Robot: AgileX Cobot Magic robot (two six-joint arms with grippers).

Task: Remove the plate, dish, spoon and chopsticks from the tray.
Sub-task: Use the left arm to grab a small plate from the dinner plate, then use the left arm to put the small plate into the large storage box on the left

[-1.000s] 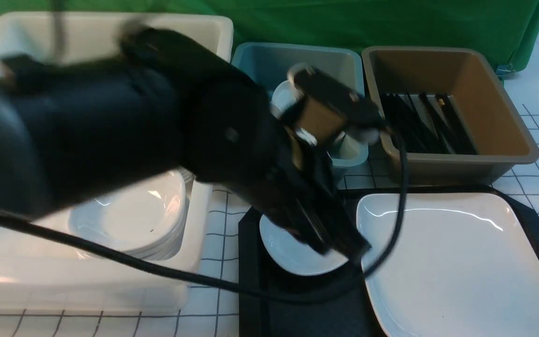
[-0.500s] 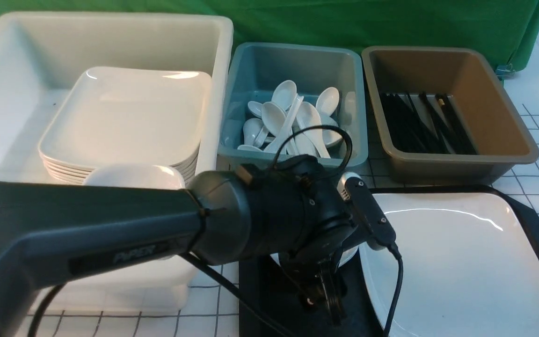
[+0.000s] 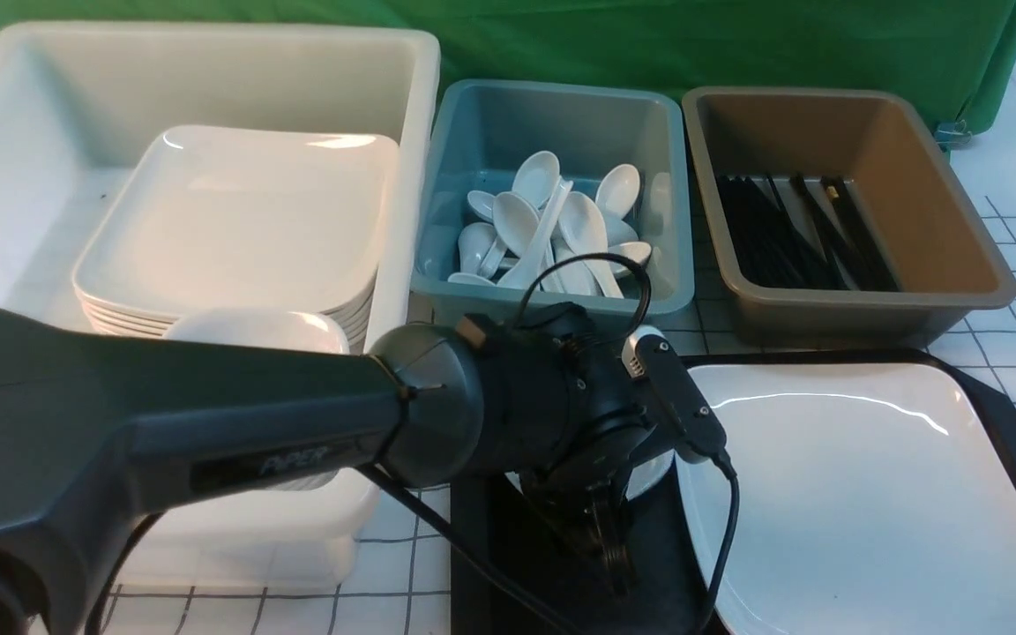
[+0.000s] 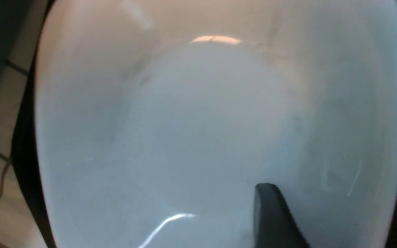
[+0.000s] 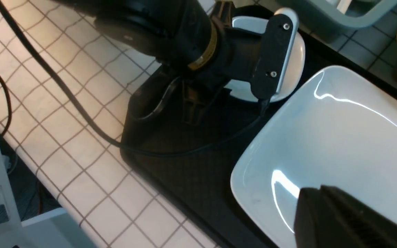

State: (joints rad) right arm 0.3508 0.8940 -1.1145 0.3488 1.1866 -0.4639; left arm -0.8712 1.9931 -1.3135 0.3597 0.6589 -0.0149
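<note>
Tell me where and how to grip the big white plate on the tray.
Pinch the plate's raised left rim, coming from the left: it looks too wide to span, and exposed tray beside that edge should give some room.

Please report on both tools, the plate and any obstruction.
Left tool at small white dish, grip unclear; right tool shut. Large white plate on black tray. Left arm partly hides dish.

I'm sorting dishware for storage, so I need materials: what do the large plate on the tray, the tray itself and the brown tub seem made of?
The large plate: glossy white, probably ceramic or melamine, with sharp highlights along its rim.
The tray: likely black plastic, dull, finely textured.
The brown tub: apparently molded plastic, satin, with a soft sheen and rounded lip.
</note>
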